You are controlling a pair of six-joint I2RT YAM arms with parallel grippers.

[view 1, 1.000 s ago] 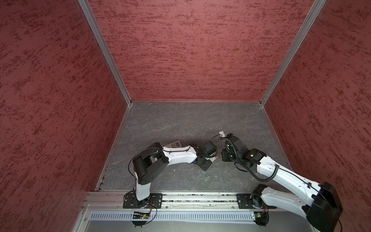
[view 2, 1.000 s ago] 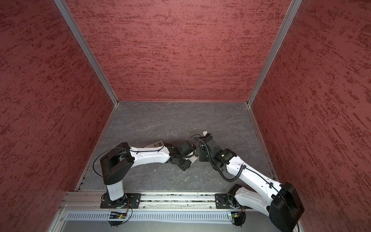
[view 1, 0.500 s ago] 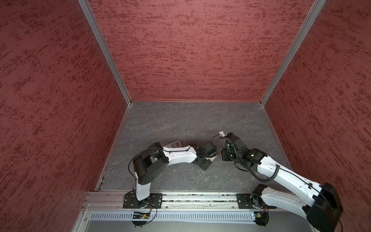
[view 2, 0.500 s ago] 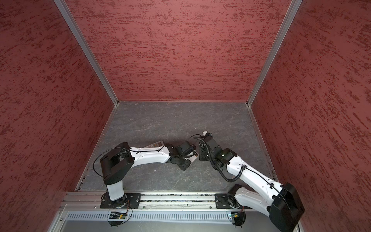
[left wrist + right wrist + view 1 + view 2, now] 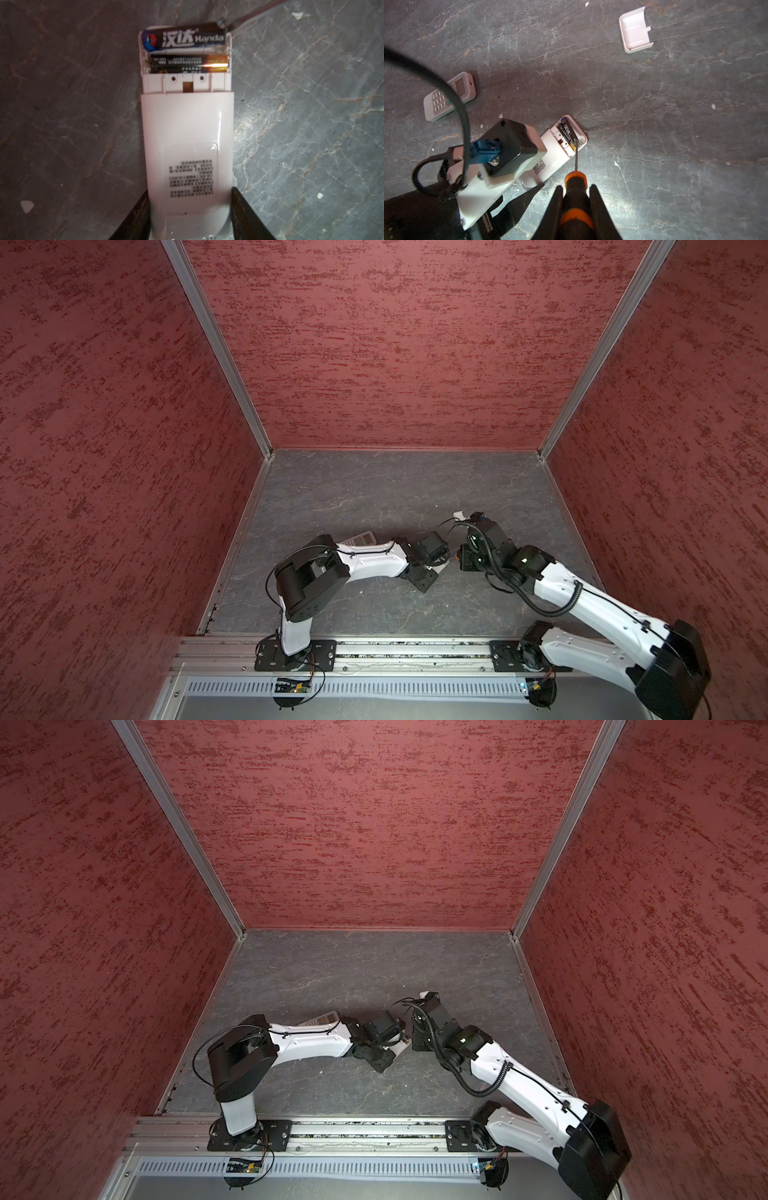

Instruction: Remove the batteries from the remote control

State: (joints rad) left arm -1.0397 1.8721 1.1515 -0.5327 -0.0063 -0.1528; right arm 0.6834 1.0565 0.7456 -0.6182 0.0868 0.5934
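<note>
The white remote control lies back side up on the grey floor, its battery bay uncovered. My left gripper is shut on its sides near the labelled end. Two batteries sit in the bay: a black-and-blue one at the outer edge, lifted slightly at one end, and a black-and-gold one beside it. My right gripper is shut on an orange-and-black screwdriver. The screwdriver's thin tip rests at the end of the outer battery. In both top views the two grippers meet over the remote.
A second white remote with a keypad lies face up beyond the left arm. The loose battery cover lies inside up, farther back. Red walls enclose the floor on three sides.
</note>
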